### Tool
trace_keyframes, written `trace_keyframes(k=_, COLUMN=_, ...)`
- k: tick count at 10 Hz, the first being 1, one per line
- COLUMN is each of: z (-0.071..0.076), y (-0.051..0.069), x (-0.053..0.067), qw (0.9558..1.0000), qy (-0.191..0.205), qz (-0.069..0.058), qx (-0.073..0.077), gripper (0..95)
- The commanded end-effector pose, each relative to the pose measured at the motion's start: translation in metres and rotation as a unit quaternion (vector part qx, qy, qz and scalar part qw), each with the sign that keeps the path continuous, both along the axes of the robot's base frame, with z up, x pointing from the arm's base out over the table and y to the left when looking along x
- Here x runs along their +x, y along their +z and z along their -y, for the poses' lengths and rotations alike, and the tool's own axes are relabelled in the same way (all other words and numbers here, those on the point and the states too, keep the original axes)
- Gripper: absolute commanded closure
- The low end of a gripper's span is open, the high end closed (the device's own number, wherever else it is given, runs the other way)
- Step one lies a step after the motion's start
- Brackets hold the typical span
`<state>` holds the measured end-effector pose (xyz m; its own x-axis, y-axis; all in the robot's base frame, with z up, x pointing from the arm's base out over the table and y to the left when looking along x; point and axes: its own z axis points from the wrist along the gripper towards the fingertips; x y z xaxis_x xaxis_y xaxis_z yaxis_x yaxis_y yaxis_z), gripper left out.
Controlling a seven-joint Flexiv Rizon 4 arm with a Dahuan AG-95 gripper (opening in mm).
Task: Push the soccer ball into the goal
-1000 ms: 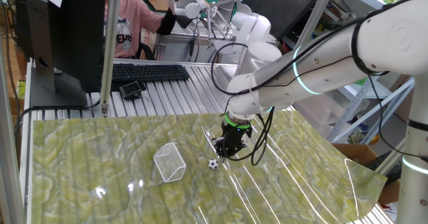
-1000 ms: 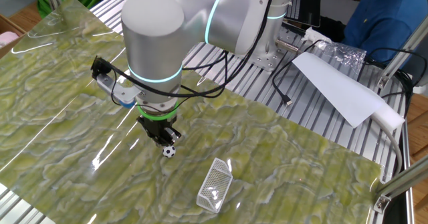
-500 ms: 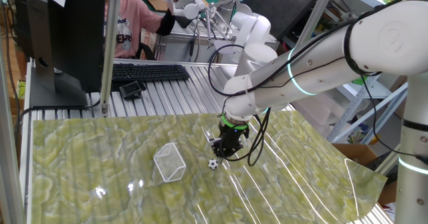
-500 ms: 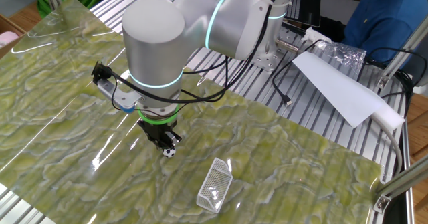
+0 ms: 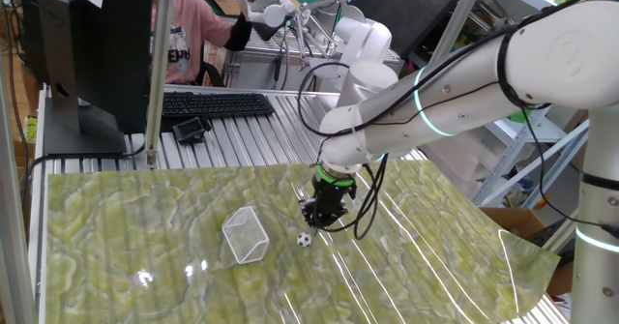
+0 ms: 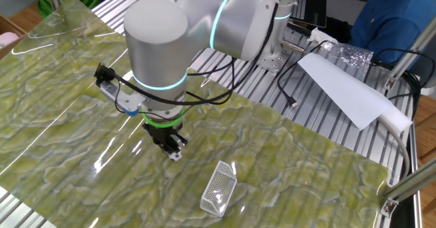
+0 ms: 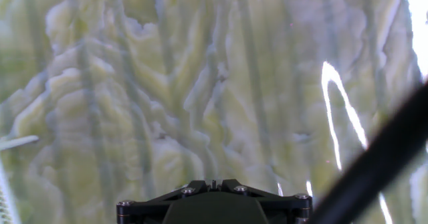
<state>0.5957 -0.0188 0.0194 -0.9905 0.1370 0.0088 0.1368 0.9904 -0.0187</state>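
Note:
The tiny black-and-white soccer ball [image 5: 304, 239] lies on the green patterned mat, a short way right of the goal [image 5: 246, 234], a small white mesh wedge. My gripper [image 5: 317, 218] points down, just right of and behind the ball, its tips at or very near the ball. The fingers stand together, shut, with nothing held. In the other fixed view the ball [image 6: 176, 156] peeks out under the gripper [image 6: 169, 146], with the goal [image 6: 219, 185] beyond it to the lower right. The hand view shows only mat, the gripper's black base [image 7: 212, 200] and a bit of the goal at the left edge; the ball is out of view there.
A black cable [image 7: 374, 164] from the arm crosses the hand view at lower right. A keyboard [image 5: 218, 103] and monitor stand sit on the metal table behind the mat. A white sheet [image 6: 344, 85] lies past the mat's far edge. A person sits behind.
My gripper has moved a little left toward the goal, and the ball has shifted slightly left with it. The goal has not moved.

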Motion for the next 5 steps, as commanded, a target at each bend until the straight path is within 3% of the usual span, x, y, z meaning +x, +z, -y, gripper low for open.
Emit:
trace_keyframes(k=1, z=-0.0028, y=0.0017, x=-0.0025, qw=1.0, qy=0.0, qz=-0.001, qx=-0.002, gripper=95.0)
trace_keyframes(k=5, z=-0.0094, y=-0.0042, x=-0.0077, qw=0.9999, qy=-0.014, qz=0.0, qx=-0.009, gripper=95.0)
